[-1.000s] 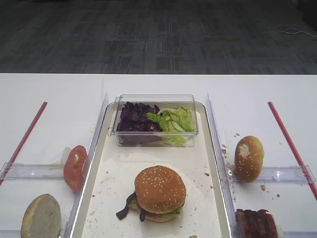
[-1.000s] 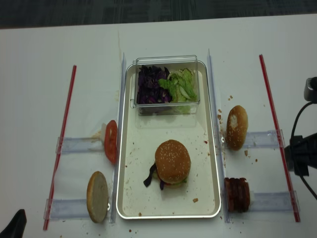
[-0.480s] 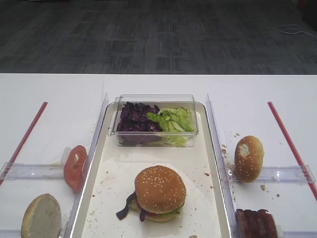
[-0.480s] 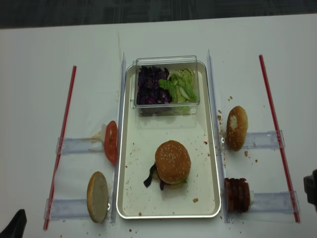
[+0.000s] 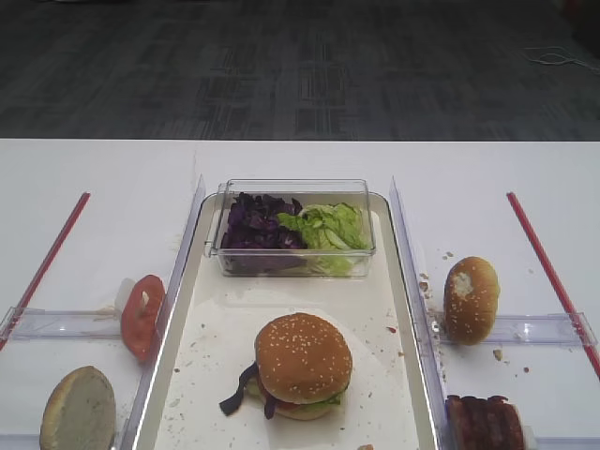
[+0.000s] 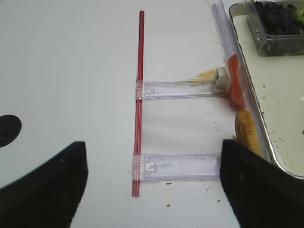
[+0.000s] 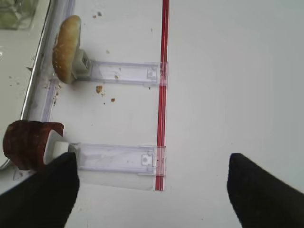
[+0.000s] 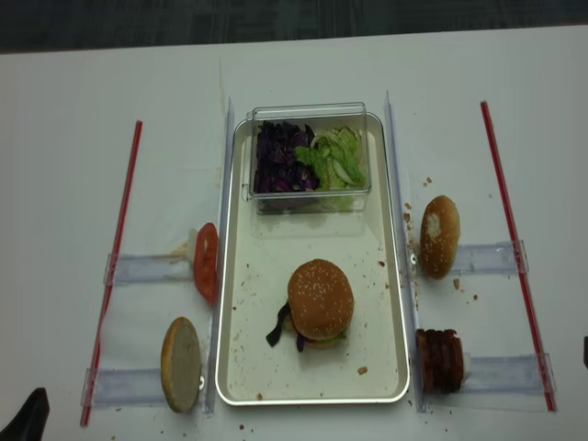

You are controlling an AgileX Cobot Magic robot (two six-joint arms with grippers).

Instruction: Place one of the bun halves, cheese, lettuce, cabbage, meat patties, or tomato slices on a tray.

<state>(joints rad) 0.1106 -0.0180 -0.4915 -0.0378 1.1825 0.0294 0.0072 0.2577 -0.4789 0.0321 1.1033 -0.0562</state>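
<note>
A white tabletop (image 8: 64, 138) is shown from above. At far left, a red strip (image 8: 115, 257) is laid lengthwise. The left pincer (image 6: 152, 190) is seen in its wrist view with its dark fingers (image 6: 45, 187) held well apart over bare tabletop, nothing between them. A pale bun half (image 8: 181, 364) and a tomato slice (image 8: 206, 262) are propped upright just beside the tray (image 8: 241, 367). At the tray's far end a clear box (image 8: 308, 152) is set, holding cabbage (image 8: 276, 158) and lettuce (image 8: 335, 158). The sesame bun top (image 8: 320, 298) is seated on a stacked burger near the tray's near end. To the right, a torn bun (image 8: 439, 235) and meat patties (image 8: 441, 360) are propped. The right pincer (image 7: 152, 185) is likewise spread wide and empty.
</note>
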